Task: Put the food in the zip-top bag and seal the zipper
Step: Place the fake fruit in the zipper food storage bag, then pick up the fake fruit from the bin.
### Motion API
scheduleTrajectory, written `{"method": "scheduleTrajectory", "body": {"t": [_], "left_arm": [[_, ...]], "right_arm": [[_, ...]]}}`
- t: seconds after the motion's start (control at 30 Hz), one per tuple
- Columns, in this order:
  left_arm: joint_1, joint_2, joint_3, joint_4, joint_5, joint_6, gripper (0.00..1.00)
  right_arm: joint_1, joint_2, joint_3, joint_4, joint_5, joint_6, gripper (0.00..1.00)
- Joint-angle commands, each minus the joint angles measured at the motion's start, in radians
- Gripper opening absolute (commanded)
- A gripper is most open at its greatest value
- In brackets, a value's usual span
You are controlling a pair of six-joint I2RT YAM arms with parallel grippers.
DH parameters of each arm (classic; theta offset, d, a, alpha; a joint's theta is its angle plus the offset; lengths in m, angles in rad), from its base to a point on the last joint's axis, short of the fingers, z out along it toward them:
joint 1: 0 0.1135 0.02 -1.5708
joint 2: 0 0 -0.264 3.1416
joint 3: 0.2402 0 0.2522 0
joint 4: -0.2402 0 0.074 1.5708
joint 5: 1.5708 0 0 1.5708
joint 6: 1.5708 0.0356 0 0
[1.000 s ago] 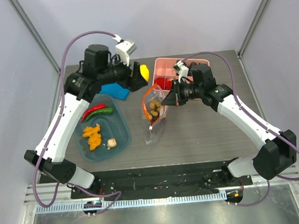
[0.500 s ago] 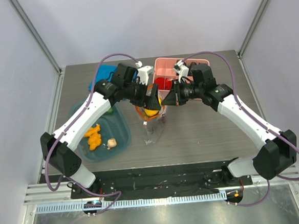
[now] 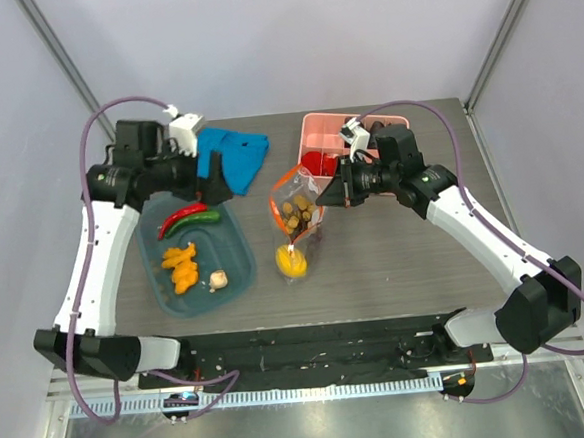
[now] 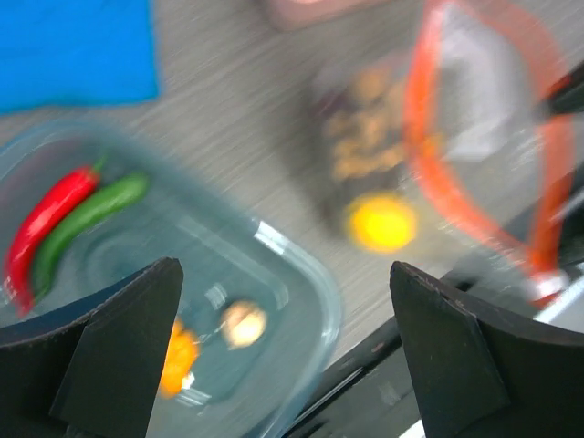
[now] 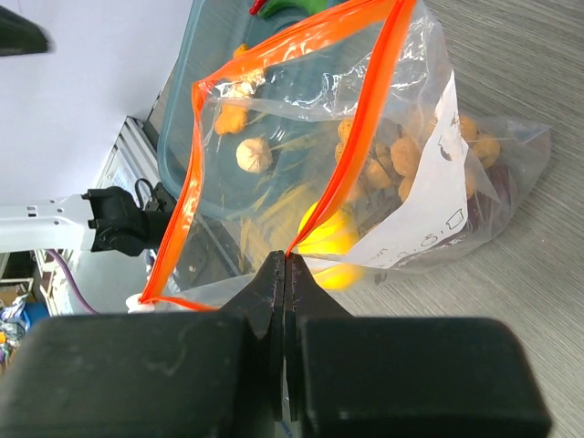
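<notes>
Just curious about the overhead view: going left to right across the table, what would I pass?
You'd pass orange pieces → garlic → yellow pepper → pink box.

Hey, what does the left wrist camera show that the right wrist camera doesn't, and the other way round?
Only the left wrist view: the blue cloth and the left end effector up close, open and empty.
Only the right wrist view: the right end effector up close, shut on the orange strip at the mouth of the bag, which gapes open.
Both: the bag, the yellow pepper inside it, the tub and the garlic lying in the tub.
</notes>
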Motion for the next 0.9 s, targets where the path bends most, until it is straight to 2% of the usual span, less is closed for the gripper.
{"method": "scheduleTrajectory", "body": {"t": [0.0,0.07,0.1,0.17,0.2,0.27,0.4,0.43,0.53,0.87], "left_arm": [[0.116,-0.029,-0.189,-0.205,-0.018,0.314,1.0],[0.172,-0.036,-0.254,-0.22,-0.055,0.393,1.0],[0.179,-0.033,-0.315,-0.207,-0.142,0.4,1.0],[0.187,-0.026,-0.357,-0.165,-0.224,0.391,0.98],[0.189,-0.024,-0.401,-0.147,-0.285,0.369,0.98],[0.189,-0.029,-0.44,-0.109,-0.319,0.337,0.99],[0.186,-0.015,-0.555,0.0,-0.437,0.175,1.0],[0.184,0.003,-0.565,0.016,-0.506,0.12,1.0],[0.187,0.082,-0.564,0.046,-0.586,0.061,1.0],[0.184,0.266,-0.584,0.093,-0.572,0.003,0.98]], "right_arm": [[-0.001,-0.039,0.018,0.032,0.0,-0.021,0.01],[-0.001,-0.037,0.017,0.032,-0.002,-0.021,0.01],[-0.001,-0.037,0.015,0.032,-0.004,-0.021,0.01],[-0.003,-0.039,0.014,0.032,-0.001,-0.02,0.01],[-0.003,-0.039,0.011,0.032,0.001,-0.02,0.01],[-0.001,-0.04,0.009,0.032,0.004,-0.021,0.01],[-0.003,-0.037,0.006,0.032,0.01,-0.021,0.01],[-0.001,-0.036,0.005,0.032,0.01,-0.02,0.01],[-0.003,-0.03,0.006,0.036,0.01,-0.018,0.01],[0.0,-0.016,0.015,0.032,0.016,-0.024,0.01]]}}
